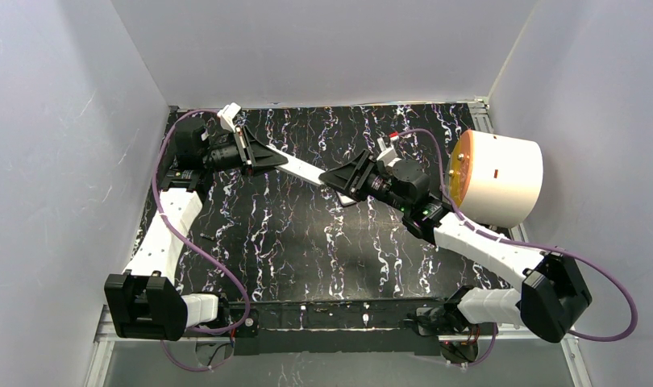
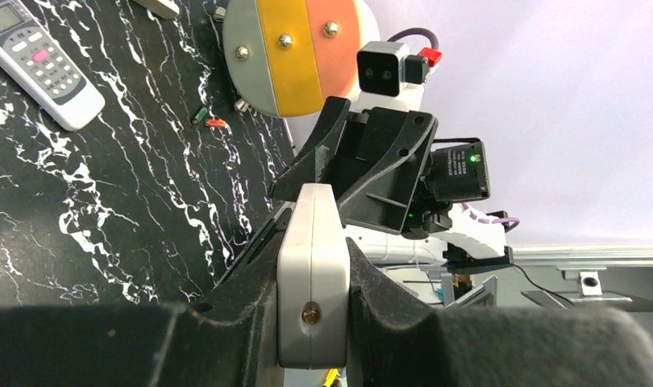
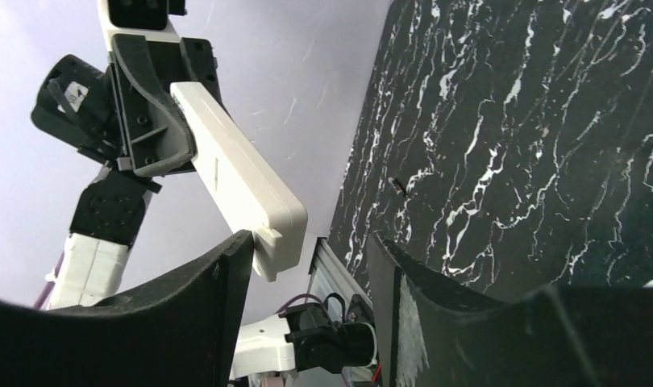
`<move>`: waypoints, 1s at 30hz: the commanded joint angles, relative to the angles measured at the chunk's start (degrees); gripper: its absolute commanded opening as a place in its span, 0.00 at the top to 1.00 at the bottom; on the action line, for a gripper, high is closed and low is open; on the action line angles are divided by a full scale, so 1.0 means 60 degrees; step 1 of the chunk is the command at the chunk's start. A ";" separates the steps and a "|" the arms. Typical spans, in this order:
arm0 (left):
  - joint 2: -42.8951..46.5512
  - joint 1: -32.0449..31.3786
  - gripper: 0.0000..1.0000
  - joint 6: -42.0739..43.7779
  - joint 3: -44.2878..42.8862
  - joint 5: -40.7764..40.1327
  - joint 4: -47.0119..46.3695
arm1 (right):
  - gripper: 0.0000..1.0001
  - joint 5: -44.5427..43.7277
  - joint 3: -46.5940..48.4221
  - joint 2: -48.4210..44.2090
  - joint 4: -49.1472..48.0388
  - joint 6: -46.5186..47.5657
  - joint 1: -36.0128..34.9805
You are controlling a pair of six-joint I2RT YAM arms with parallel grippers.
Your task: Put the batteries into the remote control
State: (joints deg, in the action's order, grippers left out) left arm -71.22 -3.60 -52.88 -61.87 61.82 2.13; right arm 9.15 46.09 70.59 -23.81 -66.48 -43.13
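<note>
My left gripper (image 1: 263, 153) is shut on one end of a white remote control (image 1: 295, 167) and holds it above the table, edge-on between the fingers (image 2: 311, 274). The remote's free end (image 3: 275, 234) reaches my right gripper (image 3: 307, 242), which is open. That end lies against the tip of one finger (image 3: 230, 266), with a wide gap to the other. Two small batteries, one greenish (image 2: 201, 115) and one red (image 2: 217, 122), lie on the black marbled table beside a round drum. A small dark piece (image 3: 397, 185) also lies on the table.
A second remote with buttons and a display (image 2: 37, 60) lies flat on the table. A white drum with an orange and yellow face (image 1: 497, 177) stands at the right edge. White walls close in the table on three sides.
</note>
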 commanded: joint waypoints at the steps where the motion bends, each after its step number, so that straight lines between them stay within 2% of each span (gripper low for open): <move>1: 0.0113 -0.0011 1.00 0.0392 -0.0194 0.0006 0.0251 | 0.42 -0.0020 0.0480 -0.0010 0.0518 0.0251 0.0030; 12: 0.0111 -0.0002 1.00 0.0397 -0.0070 0.0049 0.0153 | 0.60 0.0414 0.0571 0.0402 -0.0327 -0.0315 0.0028; 21: 0.0126 -0.0002 1.00 0.0724 -0.0132 -0.0007 0.0600 | 0.60 0.0787 0.0682 0.0699 -0.0873 -0.0696 0.0040; 30: -0.0062 -0.0008 1.00 0.1109 -0.0305 -0.0353 0.0985 | 0.81 0.0623 0.1057 0.0450 0.0480 -0.0271 0.0027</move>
State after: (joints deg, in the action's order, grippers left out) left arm -71.44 -3.49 -47.68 -61.87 59.48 6.52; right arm 13.26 48.97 74.76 -22.46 -70.02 -42.98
